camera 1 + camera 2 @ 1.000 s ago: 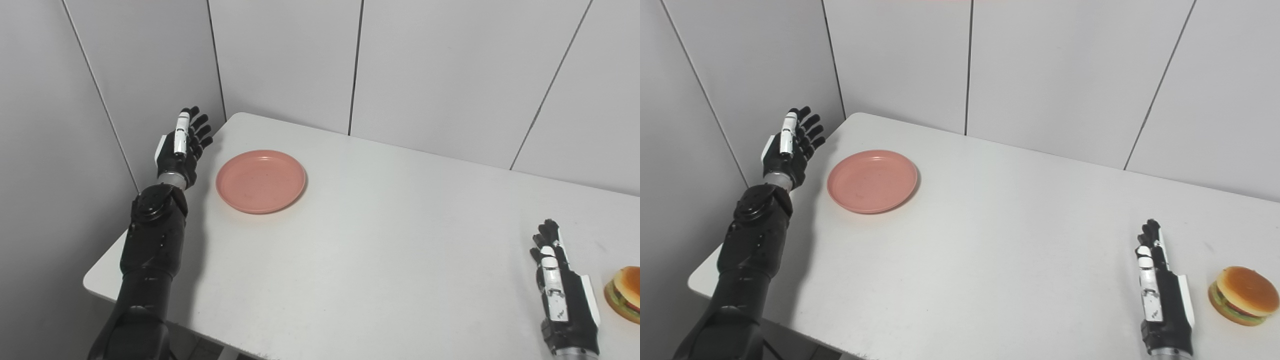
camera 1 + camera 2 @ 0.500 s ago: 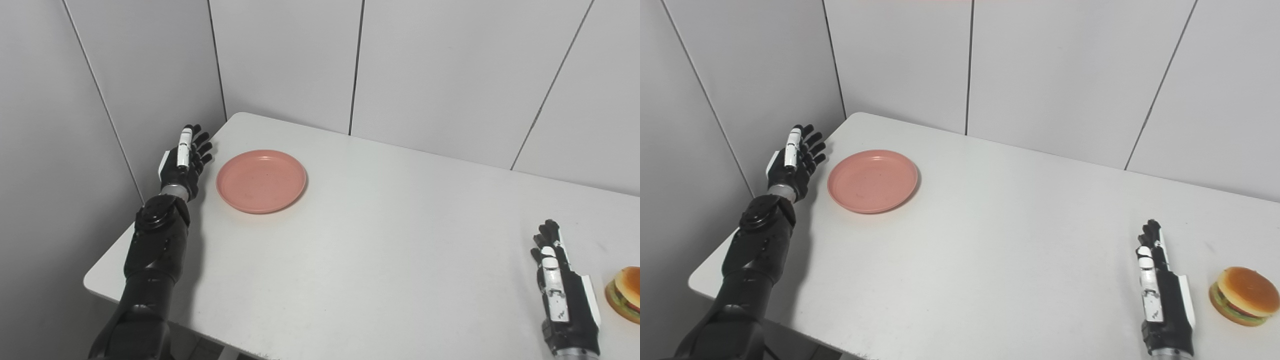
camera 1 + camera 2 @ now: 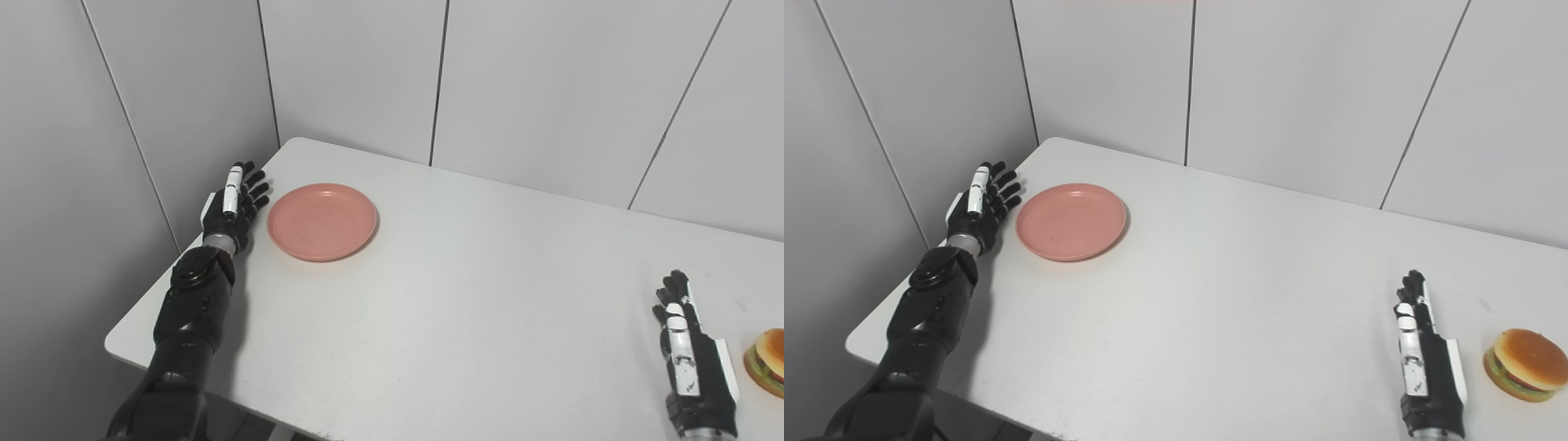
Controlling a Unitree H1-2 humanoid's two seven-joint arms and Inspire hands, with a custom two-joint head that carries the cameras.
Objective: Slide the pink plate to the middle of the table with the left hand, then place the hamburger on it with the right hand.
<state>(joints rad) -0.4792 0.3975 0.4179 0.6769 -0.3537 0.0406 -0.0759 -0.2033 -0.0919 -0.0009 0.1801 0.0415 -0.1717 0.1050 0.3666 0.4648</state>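
The pink plate point(image 3: 322, 221) lies flat near the table's far left corner. My left hand point(image 3: 234, 202) is open with its fingers spread, at the table's left edge, just left of the plate with a small gap between them. The hamburger point(image 3: 1526, 365), with a tan bun and green and red filling, sits near the table's right front; the left eye view cuts it off at the edge point(image 3: 767, 362). My right hand point(image 3: 1422, 355) is open and flat, fingers pointing away, a short way left of the hamburger and not touching it.
The white table point(image 3: 478, 288) has a rounded far left corner and a front edge running along the lower left. Grey wall panels point(image 3: 355, 73) stand close behind and to the left of the table.
My left hand has come down and moved right, from raised beside the table's left edge to low beside the plate. The plate, hamburger and right hand have not moved.
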